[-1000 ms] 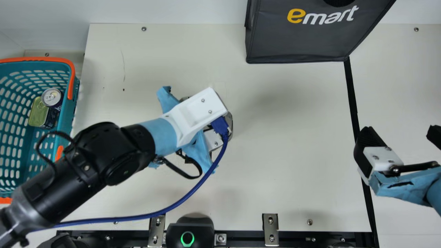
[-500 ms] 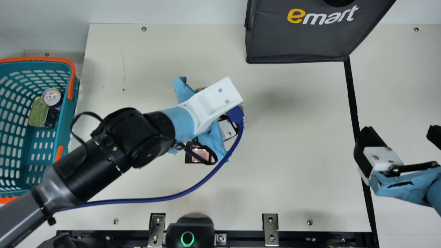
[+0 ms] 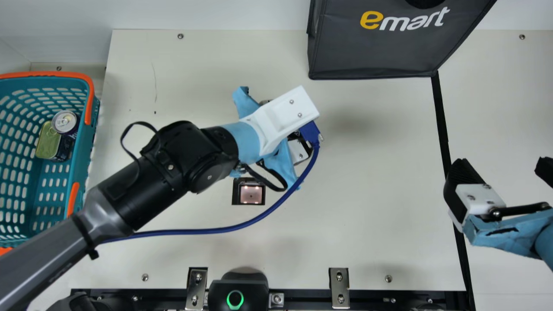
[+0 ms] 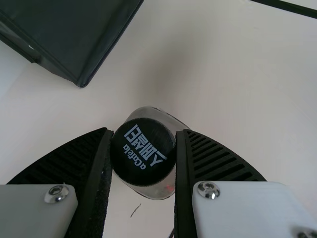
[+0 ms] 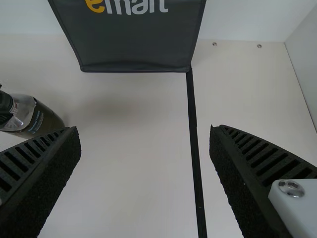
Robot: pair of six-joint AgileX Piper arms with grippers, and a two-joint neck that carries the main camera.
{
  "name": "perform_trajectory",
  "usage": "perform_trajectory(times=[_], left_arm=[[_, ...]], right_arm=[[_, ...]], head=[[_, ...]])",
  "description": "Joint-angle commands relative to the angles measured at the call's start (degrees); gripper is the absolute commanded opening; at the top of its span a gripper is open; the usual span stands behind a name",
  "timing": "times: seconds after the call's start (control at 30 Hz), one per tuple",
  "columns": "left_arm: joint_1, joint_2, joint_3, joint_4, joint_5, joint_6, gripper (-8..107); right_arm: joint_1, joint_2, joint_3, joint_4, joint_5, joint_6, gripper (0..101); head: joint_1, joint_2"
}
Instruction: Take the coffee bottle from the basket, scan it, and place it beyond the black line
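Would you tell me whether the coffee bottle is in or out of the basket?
Out: the coffee bottle is between the left gripper's fingers, over the table, beside the basket's right.

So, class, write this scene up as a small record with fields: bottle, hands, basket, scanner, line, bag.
bottle: coffee, black cap, between the left hand's fingers; on the basket's side of the black line
left hand: closed on the bottle
right hand: open, by the line, holding nothing
basket: teal, orange handles; holds a can and a tin
scanner: dark, square, lit window
line: black, runs from the bag
bag: dark grey
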State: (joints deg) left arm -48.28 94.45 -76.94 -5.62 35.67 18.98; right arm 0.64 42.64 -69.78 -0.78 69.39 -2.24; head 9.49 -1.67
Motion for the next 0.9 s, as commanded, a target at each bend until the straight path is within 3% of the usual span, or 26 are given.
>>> perform_trajectory(times=[0.0,0.47,0.87], left_arm=[[0.16,0.41,-0.24,-0.01,-0.18,0.08,10],[0.56,2.24,0.15,-0.35,-1.32,1.78,10],[0.59,2.66,0.53,-1.03,-1.35,3.0,50]], right_arm=[[0.0,0.0,0.0,0.0,0.0,0.0,91],[0.0,0.0,0.0,0.0,0.0,0.0,91],[0.0,0.0,0.0,0.0,0.0,0.0,91]], head=[[-1.57,0.09],[-1.57,0.09],[-1.57,0.09]])
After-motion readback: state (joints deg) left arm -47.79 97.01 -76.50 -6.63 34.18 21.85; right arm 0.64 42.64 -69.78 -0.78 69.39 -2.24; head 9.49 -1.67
